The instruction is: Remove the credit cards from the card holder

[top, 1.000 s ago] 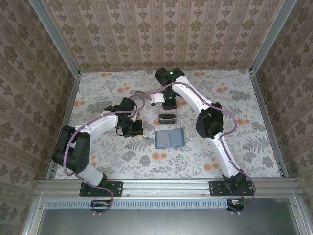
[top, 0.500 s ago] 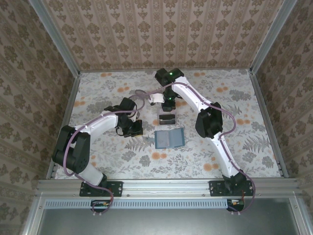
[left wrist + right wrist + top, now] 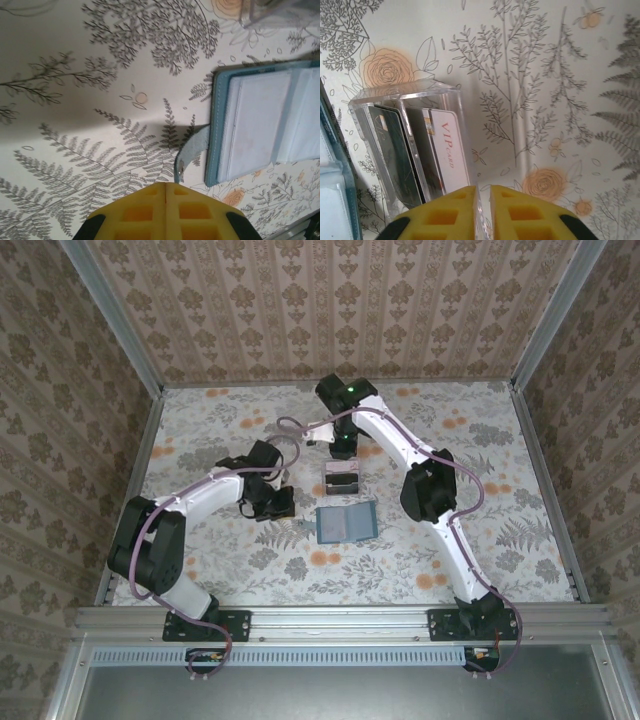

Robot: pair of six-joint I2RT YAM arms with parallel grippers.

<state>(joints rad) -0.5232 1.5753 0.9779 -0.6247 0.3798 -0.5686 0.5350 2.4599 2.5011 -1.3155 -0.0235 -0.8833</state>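
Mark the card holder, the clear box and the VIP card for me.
card holder (image 3: 260, 125): left wrist view, on its pale inner sleeve.
clear box (image 3: 402, 94): right wrist view, on its top rim.
VIP card (image 3: 451, 150): right wrist view, on its white face at the lettering.

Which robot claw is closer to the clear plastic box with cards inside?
Right. The right gripper hangs just beyond the clear plastic box; the left gripper is farther, beside the open teal wallet.
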